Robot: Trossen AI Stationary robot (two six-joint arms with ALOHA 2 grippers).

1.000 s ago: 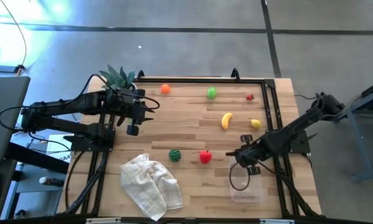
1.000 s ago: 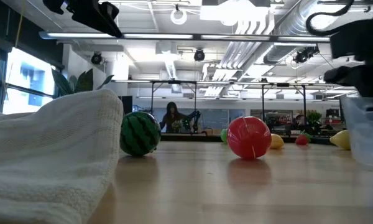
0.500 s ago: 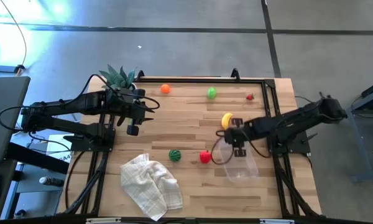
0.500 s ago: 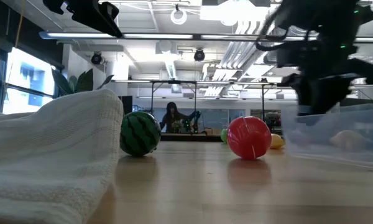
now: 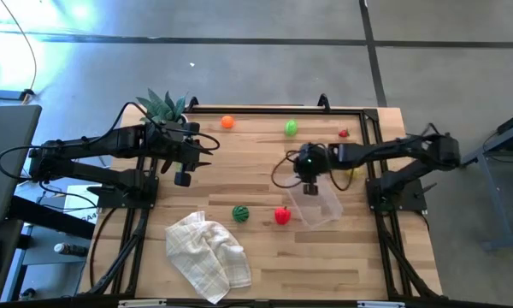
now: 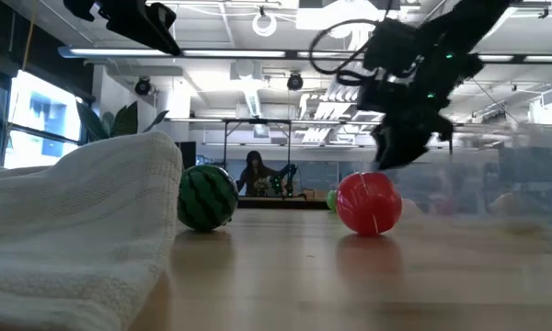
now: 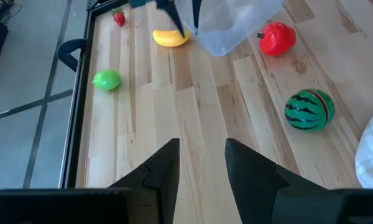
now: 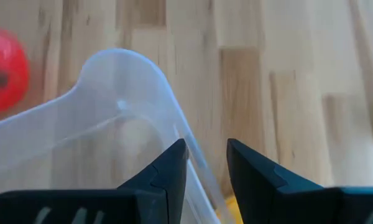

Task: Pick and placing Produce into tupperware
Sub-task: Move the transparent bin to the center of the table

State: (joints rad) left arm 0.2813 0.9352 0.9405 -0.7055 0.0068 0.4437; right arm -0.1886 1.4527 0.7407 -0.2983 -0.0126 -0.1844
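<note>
The clear tupperware (image 5: 322, 207) is near the table's middle right, tilted, and my right gripper (image 5: 311, 181) is part open around its wall. The yellow banana (image 7: 171, 38) lies right beside the tub and shows under the fingers in the right wrist view. The red piece (image 5: 282, 216) and striped melon (image 5: 240, 213) rest on the table left of the tub. The orange ball (image 5: 227, 122), a green piece (image 5: 291, 128) and a small red piece (image 5: 344, 133) lie along the far edge. My left gripper (image 5: 183, 177) hovers open over the left side. My right gripper is astride the rim of one side wall (image 8: 189, 146), a little way from a rounded corner. One finger (image 8: 165, 177) is inside the tub and the other outside, coming from above. The tub sits tilted below the fingers; whether its bottom touches the table, I cannot tell.
A crumpled white checked cloth (image 5: 209, 255) lies at the near left. A spiky green plant (image 5: 162, 107) stands at the far left corner. A black frame rail (image 5: 372, 154) runs along the table's right and far edges. Bare wood shows between the two grippers.
My right gripper has swung from the near right corner toward the far edge and the table's left, moving the tupperware along. The tub has left the near right corner, tipped, and now sits beside the banana and the red piece.
</note>
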